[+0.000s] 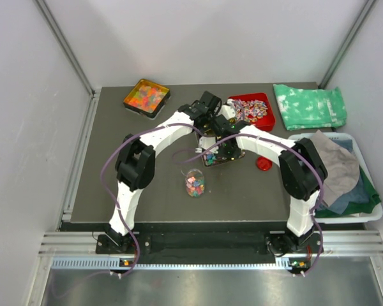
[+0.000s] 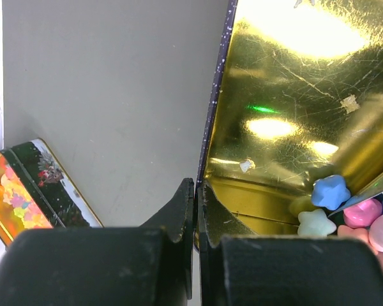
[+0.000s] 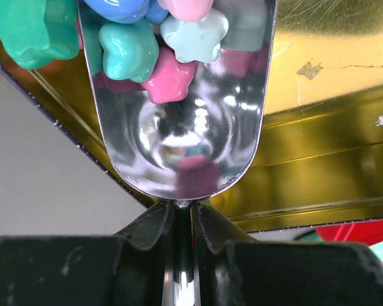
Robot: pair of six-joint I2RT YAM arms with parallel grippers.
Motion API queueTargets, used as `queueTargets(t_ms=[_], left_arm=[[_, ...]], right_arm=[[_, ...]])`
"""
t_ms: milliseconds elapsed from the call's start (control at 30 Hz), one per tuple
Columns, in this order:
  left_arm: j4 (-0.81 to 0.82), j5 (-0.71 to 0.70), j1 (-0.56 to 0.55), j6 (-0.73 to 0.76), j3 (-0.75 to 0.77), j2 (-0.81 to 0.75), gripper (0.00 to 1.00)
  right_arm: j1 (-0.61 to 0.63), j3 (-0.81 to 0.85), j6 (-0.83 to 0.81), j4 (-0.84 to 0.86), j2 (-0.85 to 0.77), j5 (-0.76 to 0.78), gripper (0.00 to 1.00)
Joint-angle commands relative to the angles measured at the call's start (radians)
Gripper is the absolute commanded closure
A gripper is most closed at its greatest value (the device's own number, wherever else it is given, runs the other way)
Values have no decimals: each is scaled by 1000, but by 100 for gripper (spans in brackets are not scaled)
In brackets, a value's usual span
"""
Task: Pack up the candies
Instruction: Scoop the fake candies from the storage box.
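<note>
The candies are small glossy star-shaped sweets in pink, blue, teal and pale green. Several lie in the bowl of a shiny metal scoop, and my right gripper is shut on the scoop's thin handle. The scoop reaches into a gold-lined tin at the table's middle. My left gripper is shut on that tin's dark side wall, one finger inside and one outside. More candies lie in the tin's corner. A small clear jar holding candies stands in front of the tin.
A second tin of orange-yellow sweets sits at the back left. A red tray of striped sweets is behind the arms, and a red lid lies right of the gold tin. A green cloth and a white bin of cloths fill the right side.
</note>
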Motion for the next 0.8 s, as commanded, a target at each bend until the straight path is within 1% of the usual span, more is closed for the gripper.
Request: queueTargets(t_ms=[0,233,500,667,767], left_arm=[[49,-49,-1,-18,50,-3,100],[35,-44,-1,-20,48,-5,100],[27,-38,-1,-23,48,-6,100],[26,-44,-1,-21,45,-6,100],[26,-46,-1,-20,47,-5,100]], right_arm=[[-2,40,97,-48,28,-92,100],[-4,69,180,-47,45,-135,100],[-9,59,215,1,36,-201,100],[-15,49,257,42,23,-153,100],[-19,25,261,70,5,-86,100]])
